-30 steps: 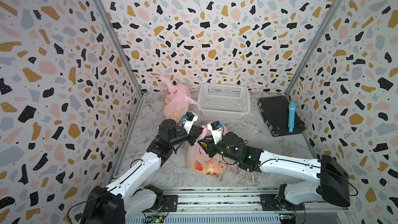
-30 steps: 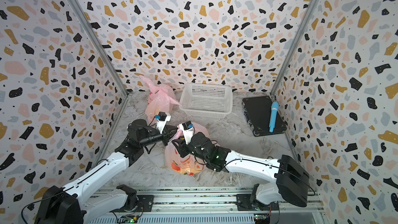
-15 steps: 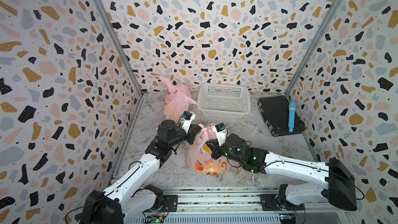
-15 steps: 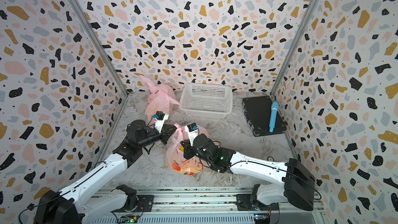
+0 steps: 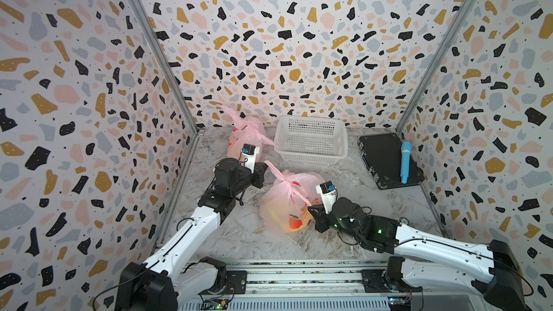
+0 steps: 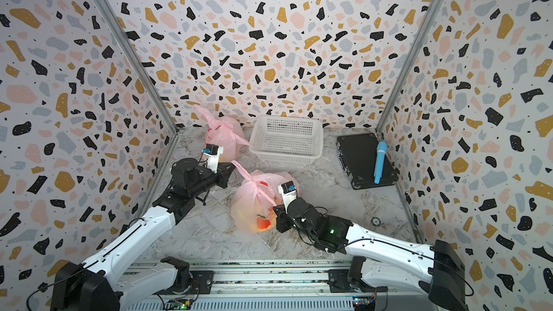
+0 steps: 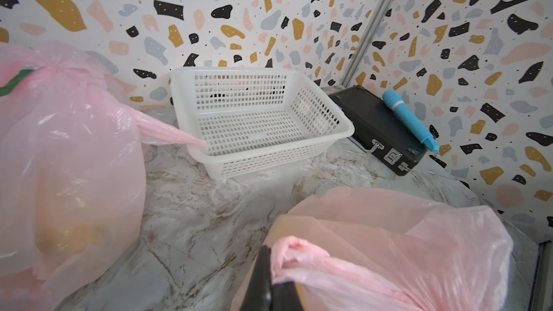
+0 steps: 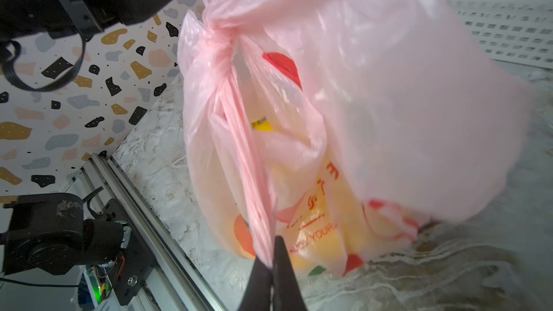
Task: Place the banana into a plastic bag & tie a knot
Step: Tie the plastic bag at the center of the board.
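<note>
Marbled tabletop (image 5: 344,192), middle: the knotted pink plastic bag (image 5: 278,204) holds the yellow banana (image 8: 262,126), its tails pinched tight by the left hand (image 5: 263,170) and right hand (image 5: 311,206). Since a second ago the right hand has closed and drawn toward the front edge.

Noted a white mesh basket (image 5: 311,152) just beyond the left hand (image 5: 263,169), set near the rear wall on the marbled counter (image 5: 344,192). Found another pink bag (image 5: 248,136), knotted at the top, close behind that hand, one tail reaching to the basket's corner. Spotted a black latched case (image 5: 383,157) well apart from the right hand (image 5: 311,206), off on its outer side by the wall, lying flat. Saw a blue wand-like cylinder (image 5: 405,161) resting on the case lid. Made out a small dark disc (image 6: 375,221) on the counter, also on the right hand's outer side; could not tell what.
</note>
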`<control>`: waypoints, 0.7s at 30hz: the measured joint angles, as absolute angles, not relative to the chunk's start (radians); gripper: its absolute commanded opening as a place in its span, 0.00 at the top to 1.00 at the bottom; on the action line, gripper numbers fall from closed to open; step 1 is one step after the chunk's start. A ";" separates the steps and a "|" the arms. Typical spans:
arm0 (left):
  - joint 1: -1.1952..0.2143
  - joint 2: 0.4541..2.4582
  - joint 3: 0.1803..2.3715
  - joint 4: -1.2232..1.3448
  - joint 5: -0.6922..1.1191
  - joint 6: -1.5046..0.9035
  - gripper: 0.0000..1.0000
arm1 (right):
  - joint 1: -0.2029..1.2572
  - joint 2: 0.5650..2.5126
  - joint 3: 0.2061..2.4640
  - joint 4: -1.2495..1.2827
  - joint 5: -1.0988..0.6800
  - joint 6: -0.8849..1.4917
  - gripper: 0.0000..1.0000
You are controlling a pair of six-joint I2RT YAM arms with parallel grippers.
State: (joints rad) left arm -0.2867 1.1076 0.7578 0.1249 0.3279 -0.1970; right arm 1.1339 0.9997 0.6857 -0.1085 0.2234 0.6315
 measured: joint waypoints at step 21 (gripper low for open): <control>-0.113 1.234 0.842 0.096 0.322 -0.274 0.57 | 1.063 0.987 0.530 -0.277 0.269 0.706 0.96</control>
State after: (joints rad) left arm -0.1131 1.2339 0.8425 0.0959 0.3222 -0.2741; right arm 1.0626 0.9874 0.5297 -0.2771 0.2691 0.7059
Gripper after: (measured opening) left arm 0.191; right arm 0.043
